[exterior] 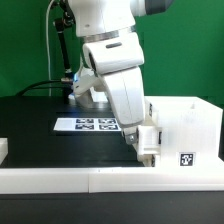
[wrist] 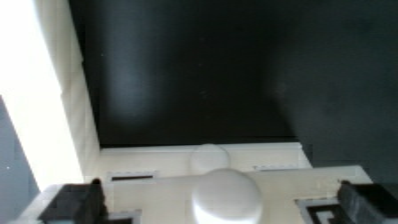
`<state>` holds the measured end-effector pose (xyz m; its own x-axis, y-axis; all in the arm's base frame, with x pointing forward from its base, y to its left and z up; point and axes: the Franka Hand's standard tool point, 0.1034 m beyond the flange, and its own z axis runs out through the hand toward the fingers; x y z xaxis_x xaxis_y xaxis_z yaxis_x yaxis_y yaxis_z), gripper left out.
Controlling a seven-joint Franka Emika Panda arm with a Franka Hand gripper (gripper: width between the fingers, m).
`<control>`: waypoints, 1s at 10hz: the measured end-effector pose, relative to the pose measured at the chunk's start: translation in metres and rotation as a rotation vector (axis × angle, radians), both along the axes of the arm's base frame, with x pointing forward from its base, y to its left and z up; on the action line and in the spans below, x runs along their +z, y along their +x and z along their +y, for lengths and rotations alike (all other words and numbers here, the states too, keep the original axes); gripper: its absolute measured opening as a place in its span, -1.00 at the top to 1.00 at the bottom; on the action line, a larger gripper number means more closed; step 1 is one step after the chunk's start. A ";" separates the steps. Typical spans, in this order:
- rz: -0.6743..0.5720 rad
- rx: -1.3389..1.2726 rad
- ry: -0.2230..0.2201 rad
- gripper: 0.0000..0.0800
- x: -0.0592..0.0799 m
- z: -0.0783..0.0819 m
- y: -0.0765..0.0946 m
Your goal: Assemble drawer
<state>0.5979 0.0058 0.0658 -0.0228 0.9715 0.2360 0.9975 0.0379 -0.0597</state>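
The arm is leaning down over the black table (exterior: 40, 145), with its gripper (exterior: 146, 147) dropped right against the near-left corner of the big white box (exterior: 185, 128) that is standing at the exterior view's right. A square tag (exterior: 186, 158) is showing on the box's front face. The long low rail (exterior: 60, 179) is running along the front edge of the table, and the box is sitting just behind it. Further back, the marker board (exterior: 88, 124) is lying flat, well apart from the box.

From the wrist view, a white rounded piece (wrist: 222, 190) is sitting between the two dark fingertips (wrist: 75, 203), which are standing apart at either side of the picture. It looks as though the fingers are spread wide and not squeezing anything, though I cannot tell for certain whether they are touching the white part beneath. The low white rail (wrist: 45, 90) is running along one side of that view, lengthwise away from the camera over the dark tabletop.

What matters most for the coming move, I'd judge, is that the box is lying directly under and beside the fingers, its wall running across the bottom of the wrist view, so the fingers would be spaced along that wall, not across it.
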 end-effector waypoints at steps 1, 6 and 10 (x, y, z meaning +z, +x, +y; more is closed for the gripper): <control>-0.001 0.005 0.000 -0.62 0.000 -0.001 0.000; -0.090 0.139 0.008 -0.62 -0.002 -0.003 0.002; -0.071 0.033 -0.012 -0.62 -0.002 0.003 0.004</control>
